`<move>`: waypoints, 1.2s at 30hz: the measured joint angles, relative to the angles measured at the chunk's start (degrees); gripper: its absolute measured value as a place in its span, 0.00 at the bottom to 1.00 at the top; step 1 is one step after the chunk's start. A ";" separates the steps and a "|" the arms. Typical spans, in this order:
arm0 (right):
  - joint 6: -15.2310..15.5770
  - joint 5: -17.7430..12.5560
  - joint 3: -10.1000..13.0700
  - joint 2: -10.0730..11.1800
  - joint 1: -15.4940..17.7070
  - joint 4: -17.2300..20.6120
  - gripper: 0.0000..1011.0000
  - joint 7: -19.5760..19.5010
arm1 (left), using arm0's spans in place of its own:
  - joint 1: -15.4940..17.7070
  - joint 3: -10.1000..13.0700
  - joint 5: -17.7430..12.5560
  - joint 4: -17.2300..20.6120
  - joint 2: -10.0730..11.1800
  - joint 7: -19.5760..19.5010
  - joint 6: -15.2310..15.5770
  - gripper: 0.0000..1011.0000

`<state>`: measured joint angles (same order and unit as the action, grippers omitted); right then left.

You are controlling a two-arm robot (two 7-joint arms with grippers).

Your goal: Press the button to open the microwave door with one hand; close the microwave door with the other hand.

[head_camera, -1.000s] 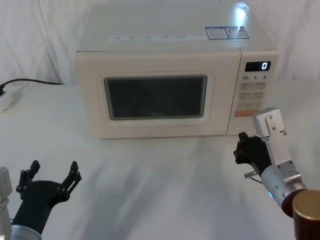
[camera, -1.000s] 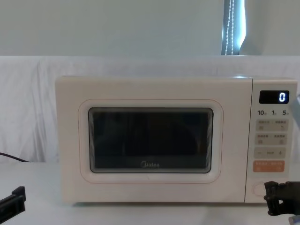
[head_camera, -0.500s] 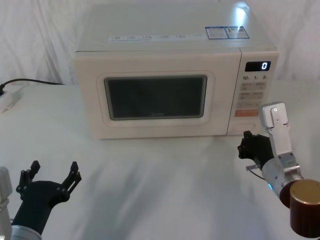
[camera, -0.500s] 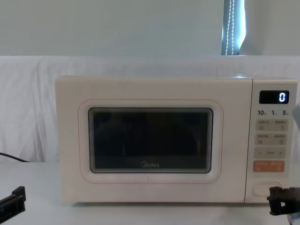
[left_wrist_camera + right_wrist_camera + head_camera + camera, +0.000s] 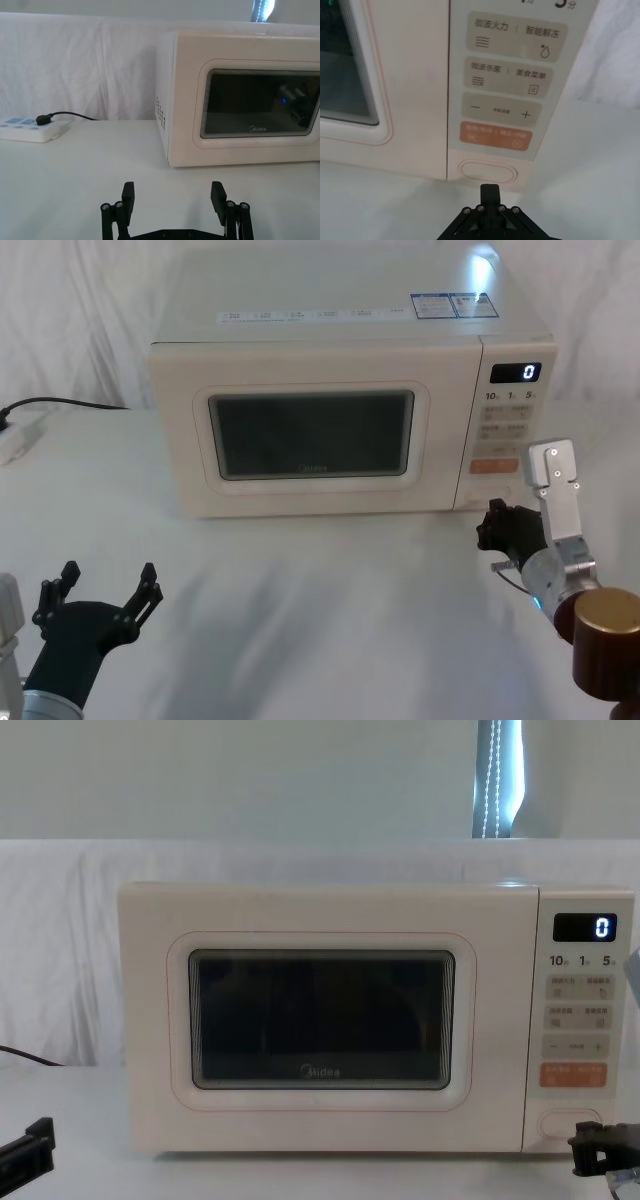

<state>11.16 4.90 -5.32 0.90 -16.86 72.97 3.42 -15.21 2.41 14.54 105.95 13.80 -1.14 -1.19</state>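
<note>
1. We see the microwave door [image 5: 310,435] flush with the cream body, closed, with its dark window facing us; it fills the centre of the table [image 5: 330,610] toward 12 o'clock.
2. The button [image 5: 488,172] sits at the bottom of the control panel, just under the orange key [image 5: 496,136], at about 5 o'clock from the door window.
3. Our right gripper [image 5: 489,192] has its fingers pinched together to a single tip. The tip points at the button from just in front and slightly below; a thin strip of panel shows between them, so no contact.
4. In the head view the right gripper [image 5: 497,525] hangs low at roughly 4 o'clock from the microwave, close to the panel's lower corner.
5. Our left gripper [image 5: 173,197] is spread wide, holding nothing, hovering over bare table well clear of the microwave at about 7 o'clock in the head view.
6. A white power strip [image 5: 27,129] with a black plug lies at 9 o'clock, apart from the microwave.
</note>
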 joint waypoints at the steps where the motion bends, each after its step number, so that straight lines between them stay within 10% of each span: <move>1: -0.04 -0.07 0.09 -0.05 -0.16 -0.24 0.00 0.00 | 0.00 0.00 0.00 0.00 0.00 0.00 0.00 0.99; 36: -1.29 0.92 0.48 -1.91 -4.57 -6.41 0.00 -1.85 | 0.00 0.00 0.00 0.00 0.00 0.00 0.00 0.99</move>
<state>9.87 5.82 -4.84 -1.01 -21.43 66.56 1.57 -15.21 2.41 14.54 105.95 13.81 -1.14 -1.19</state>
